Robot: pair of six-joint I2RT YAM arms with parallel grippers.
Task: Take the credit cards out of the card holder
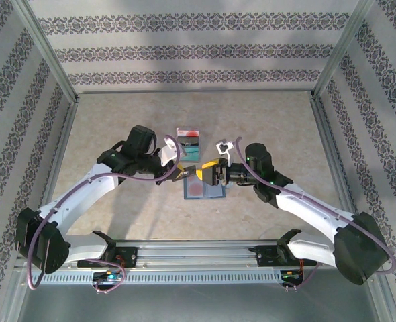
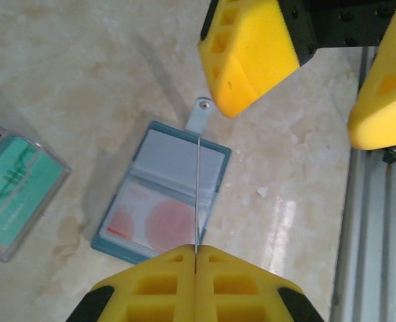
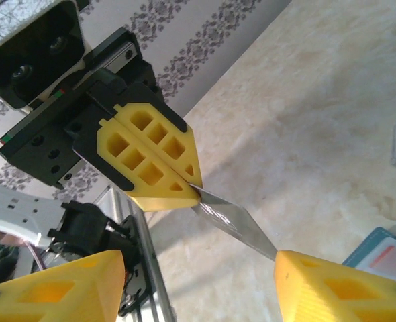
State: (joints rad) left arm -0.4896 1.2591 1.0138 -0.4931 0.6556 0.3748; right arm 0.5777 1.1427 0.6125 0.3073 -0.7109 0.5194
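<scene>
The slate-blue card holder (image 2: pixel 161 194) lies open on the table, with a red-and-white credit card (image 2: pixel 151 225) still in its near pocket. My left gripper (image 2: pixel 196 251) is shut on a thin dark credit card (image 3: pixel 238 221) and holds it in the air above the holder, edge-on in the left wrist view. My right gripper (image 3: pixel 201 282) stands open around the card's far end, and one finger (image 3: pixel 345 288) touches the card's tip. From above, the left gripper (image 1: pixel 178 173) and the right gripper (image 1: pixel 215 173) face each other over the card holder (image 1: pixel 208 191).
A teal-green card (image 2: pixel 17 194) lies in a clear plastic box beyond the holder, beside a red one (image 1: pixel 190 137). The metal rail (image 2: pixel 372 235) of the arm bases runs along the near table edge. Patterned walls enclose the table.
</scene>
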